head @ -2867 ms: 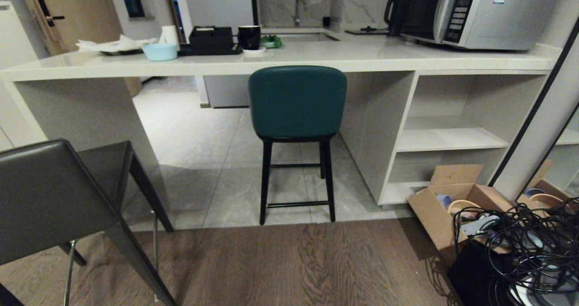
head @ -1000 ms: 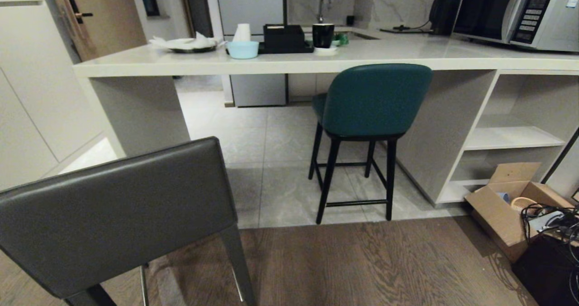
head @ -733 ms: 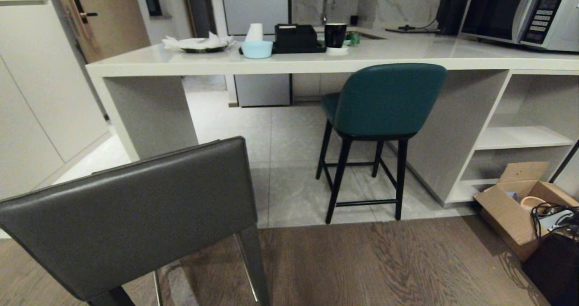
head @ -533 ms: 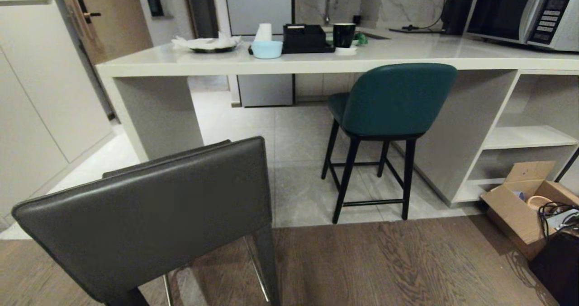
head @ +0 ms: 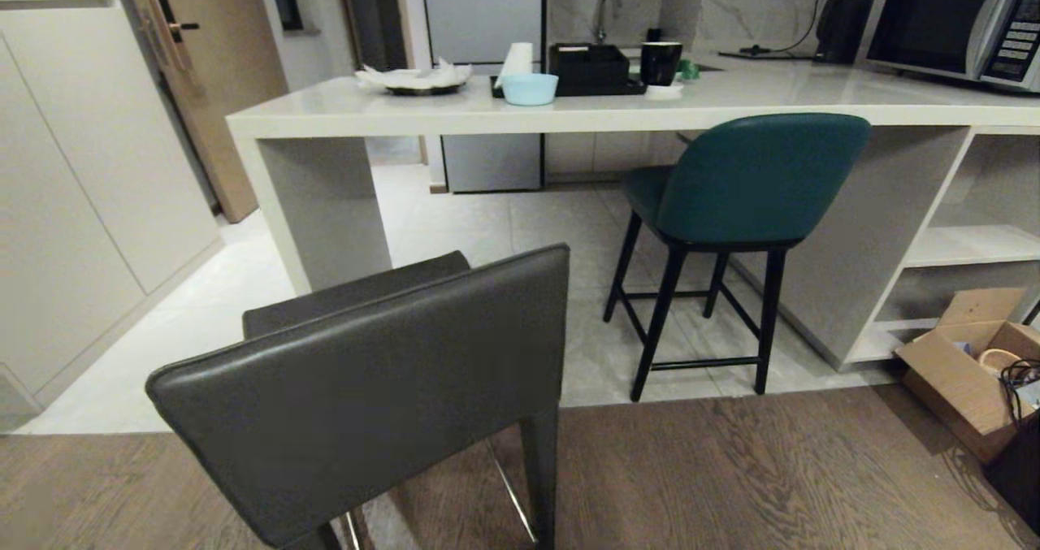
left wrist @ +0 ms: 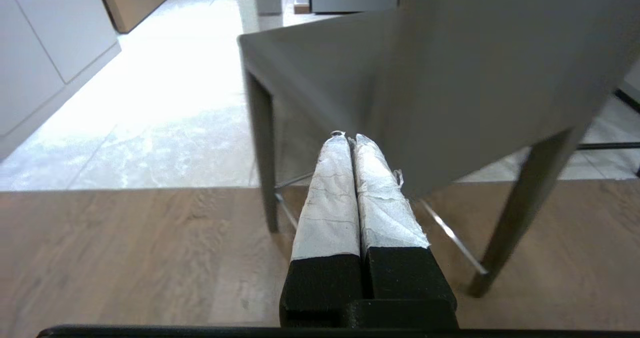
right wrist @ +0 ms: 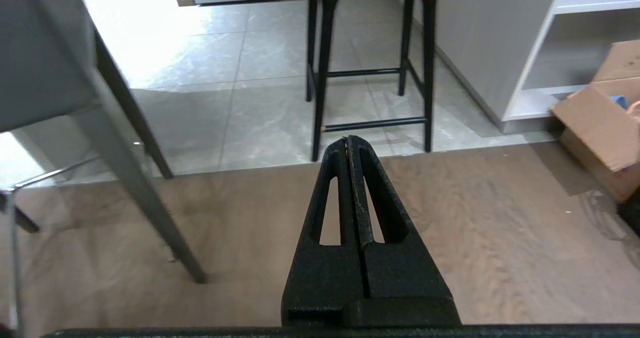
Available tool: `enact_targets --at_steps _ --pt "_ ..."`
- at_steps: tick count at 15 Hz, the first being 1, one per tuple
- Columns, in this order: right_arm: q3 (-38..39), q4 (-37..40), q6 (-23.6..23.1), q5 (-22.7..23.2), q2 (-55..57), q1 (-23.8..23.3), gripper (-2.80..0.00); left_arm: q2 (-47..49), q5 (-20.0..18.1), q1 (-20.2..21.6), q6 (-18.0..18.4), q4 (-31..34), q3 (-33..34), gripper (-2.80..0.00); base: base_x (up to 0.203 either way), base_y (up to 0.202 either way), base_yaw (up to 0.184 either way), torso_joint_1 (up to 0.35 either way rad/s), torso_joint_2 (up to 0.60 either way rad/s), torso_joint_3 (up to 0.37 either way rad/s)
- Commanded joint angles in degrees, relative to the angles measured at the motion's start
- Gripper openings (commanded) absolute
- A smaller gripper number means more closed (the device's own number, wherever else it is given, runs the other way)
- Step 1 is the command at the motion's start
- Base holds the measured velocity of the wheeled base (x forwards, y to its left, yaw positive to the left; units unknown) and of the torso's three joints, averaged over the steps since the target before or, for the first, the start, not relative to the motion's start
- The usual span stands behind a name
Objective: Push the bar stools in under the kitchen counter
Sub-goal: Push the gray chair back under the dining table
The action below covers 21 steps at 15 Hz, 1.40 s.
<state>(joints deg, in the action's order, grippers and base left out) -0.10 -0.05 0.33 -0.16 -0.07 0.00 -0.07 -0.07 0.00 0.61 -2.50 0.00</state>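
Teal stool [head: 751, 180] tucked under bench [head: 569, 111]; grey stool [head: 382, 387] standing out on wood floor; left gripper [left wrist: 350, 139] and right gripper [right wrist: 349, 141] both closed, empty

The whole scene is shifted to the right, because the camera has moved to the left. The grey stool [head: 382, 387] is now seen near the middle, and the teal stool [head: 756, 180] farther right.
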Motion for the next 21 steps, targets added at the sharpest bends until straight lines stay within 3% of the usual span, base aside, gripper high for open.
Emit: enact_targets --at_steps 1,12,16,18,21 --pt "0.0 0.0 0.0 0.0 0.1 0.0 -2.8 0.1 0.0 0.0 0.0 0.0 1.1 -2.8 0.0 0.198 -0.001 0.006 0.0 0.01" --pt "0.0 0.0 -0.3 0.1 0.1 0.0 -2.8 0.1 0.0 0.0 -0.1 0.0 1.1 -2.8 0.0 0.192 -0.001 0.002 0.0 0.002" --pt "-4.2 0.9 -3.0 0.0 1.2 0.0 -2.8 0.2 0.2 0.1 -1.8 -2.6 -0.4 -2.8 0.0 0.022 0.0 0.002 0.0 0.001" --pt "-8.9 1.8 -2.0 0.4 8.6 0.0 -2.8 4.9 0.0 0.2 -2.7 -1.6 -6.2 -2.8 0.0 0.0 0.0 0.0 0.0 0.0" --pt "-13.5 -3.2 0.4 1.7 25.9 0.3 -2.8 23.3 -0.4 0.2 -4.1 -5.8 -9.9 -2.8 0.0 0.0 0.0 0.0 0.0 0.0"
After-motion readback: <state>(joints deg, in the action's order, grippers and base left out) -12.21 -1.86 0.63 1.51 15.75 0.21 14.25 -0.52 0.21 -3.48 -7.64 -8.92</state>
